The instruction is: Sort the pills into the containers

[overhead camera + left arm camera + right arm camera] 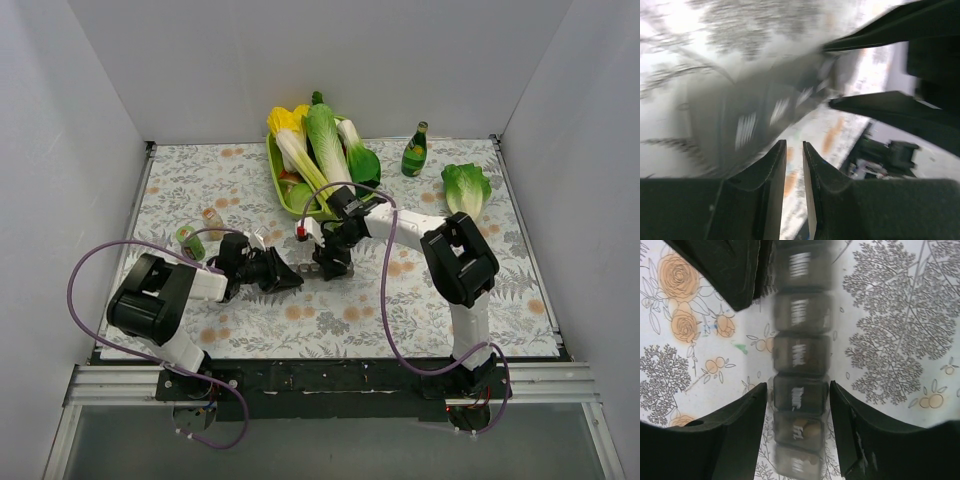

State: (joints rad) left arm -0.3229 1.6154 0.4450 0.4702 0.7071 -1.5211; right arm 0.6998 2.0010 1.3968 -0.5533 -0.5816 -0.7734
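Containers [801,352] lie on the cloth [900,315] mid-table, between the right gripper's [798,390] half-spread jaws; contact can't be told through the blur. Left gripper [794,145] closed, empty, beside their far end. Risk: a left nudge or skewed right clamp twists them, spilling pills [809,431].

Your top view was bright and evenly lit from overhead, and sharp across the frame. Only soft shadows fell on the table [250,330], and the white walls [200,60] showed no glare. Your left wrist view was badly motion-smeared. Only the left gripper [794,145] at lower centre was crisp, and the upper left was blown out to white. Your right wrist view was well lit, with the cloth print sharp at right. The containers [801,355] down the centre were blurred, their labels unreadable. The right gripper [799,387] was dark, with little detail.
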